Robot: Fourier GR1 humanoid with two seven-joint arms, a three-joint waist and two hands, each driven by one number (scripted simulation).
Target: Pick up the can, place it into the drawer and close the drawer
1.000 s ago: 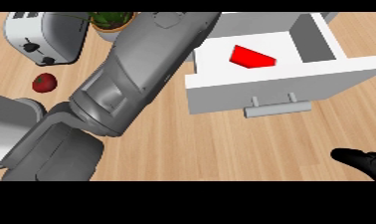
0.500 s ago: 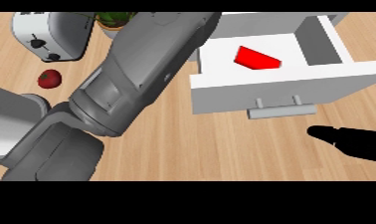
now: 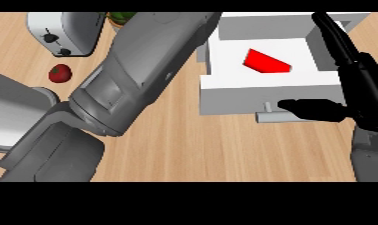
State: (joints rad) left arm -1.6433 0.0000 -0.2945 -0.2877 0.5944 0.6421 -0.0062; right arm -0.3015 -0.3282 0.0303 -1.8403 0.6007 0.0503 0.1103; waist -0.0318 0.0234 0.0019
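Fingers (image 3: pixel 334 39) of the right hand (image 3: pixel 362 94) are what I read first: they stretch out straight and long toward the view's top, lying over the right wall of the drawer (image 3: pixel 244 99). The thumb (image 3: pixel 314 110) is spread wide to the left across the drawer's front panel, just above the handle (image 3: pixel 269 117). That hand is splayed and holds nothing; whether it presses on the drawer I cannot tell. Its grey forearm rises from the lower right corner.

The can (image 3: pixel 266 62) lies inside the drawer on the white floor, apart from the hand. I see it as a red, angular shape, its long axis slanting from upper left to lower right. Which end is its top I cannot make out. The drawer stands pulled out over the wooden desk (image 3: pixel 207 154).

My left forearm (image 3: pixel 148 74) crosses the view from the lower left up to the top edge beside the drawer's left wall; its hand is out of sight.

Farther left on the desk stand a toaster (image 3: pixel 63 31), a small red fruit (image 3: pixel 59 73) below it, and something green (image 3: pixel 122 17) at the top edge.
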